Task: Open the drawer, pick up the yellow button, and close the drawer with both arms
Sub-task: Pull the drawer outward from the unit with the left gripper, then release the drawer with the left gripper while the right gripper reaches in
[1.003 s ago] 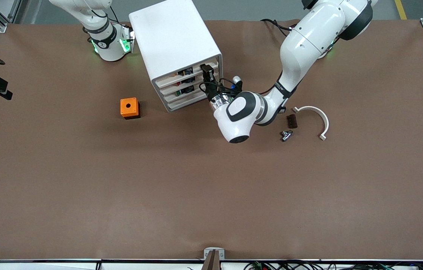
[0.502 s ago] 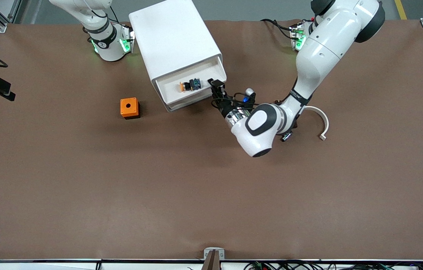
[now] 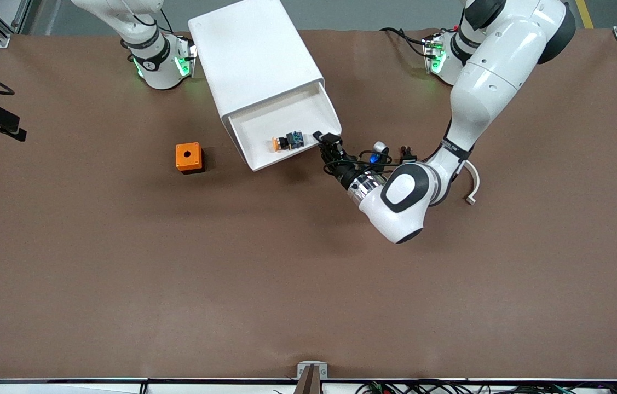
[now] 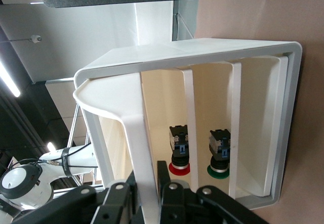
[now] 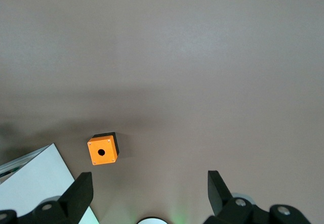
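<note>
The white cabinet (image 3: 253, 54) stands near the right arm's base. Its top drawer (image 3: 264, 123) is pulled far out toward the front camera. The button (image 3: 286, 142), with an orange-yellow cap, black body and blue back, lies in the drawer near its front wall. My left gripper (image 3: 329, 140) is shut on the drawer's front lip at the corner toward the left arm's end. In the left wrist view the lip (image 4: 136, 133) runs between the fingers of the left gripper (image 4: 148, 178). My right gripper (image 5: 149, 183) is open and empty, high over the table; the front view shows it at the far left edge.
An orange box with a round hole (image 3: 188, 157) sits on the table beside the cabinet and shows in the right wrist view (image 5: 103, 150). A white curved piece (image 3: 473, 183) and a small black part (image 3: 408, 150) lie by the left arm. Lower drawers hold red-capped (image 4: 179, 167) and green-capped (image 4: 218, 169) buttons.
My left gripper has pulled the top drawer out toward the front camera, from shut to far open. The button has come into view in it. The right arm has stayed still.
</note>
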Available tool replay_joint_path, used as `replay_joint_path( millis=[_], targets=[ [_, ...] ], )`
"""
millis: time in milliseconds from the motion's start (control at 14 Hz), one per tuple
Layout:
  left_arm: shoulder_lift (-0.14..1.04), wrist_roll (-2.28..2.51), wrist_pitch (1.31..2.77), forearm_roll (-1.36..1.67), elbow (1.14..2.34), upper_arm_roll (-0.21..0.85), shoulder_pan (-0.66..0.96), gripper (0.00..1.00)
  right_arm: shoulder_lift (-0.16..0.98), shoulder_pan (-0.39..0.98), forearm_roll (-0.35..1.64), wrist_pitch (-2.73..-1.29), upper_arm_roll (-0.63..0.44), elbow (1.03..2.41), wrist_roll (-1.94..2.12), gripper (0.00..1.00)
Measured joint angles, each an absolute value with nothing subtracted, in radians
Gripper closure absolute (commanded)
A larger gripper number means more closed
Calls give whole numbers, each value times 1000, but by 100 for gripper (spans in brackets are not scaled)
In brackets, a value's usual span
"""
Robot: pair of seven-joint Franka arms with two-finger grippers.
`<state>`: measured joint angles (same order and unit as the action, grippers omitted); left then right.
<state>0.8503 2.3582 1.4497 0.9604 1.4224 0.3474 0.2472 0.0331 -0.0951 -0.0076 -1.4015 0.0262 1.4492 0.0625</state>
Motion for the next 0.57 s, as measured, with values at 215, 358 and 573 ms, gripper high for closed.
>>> replay_joint_path(
  millis=[215,358,573],
  targets=[
    [850,2357,1451,960,1421,347,245,20,29,-97,-8,-1400,25,1447,53,0],
    [850,2353,1451,960,1420,347,240,0,26,-112,-8,-1380,24,1444,6,0],
    [850,2261,1452,960,1398,347,236,0,21,-121,2,-1349,30,1443,-110,0]
  ],
)
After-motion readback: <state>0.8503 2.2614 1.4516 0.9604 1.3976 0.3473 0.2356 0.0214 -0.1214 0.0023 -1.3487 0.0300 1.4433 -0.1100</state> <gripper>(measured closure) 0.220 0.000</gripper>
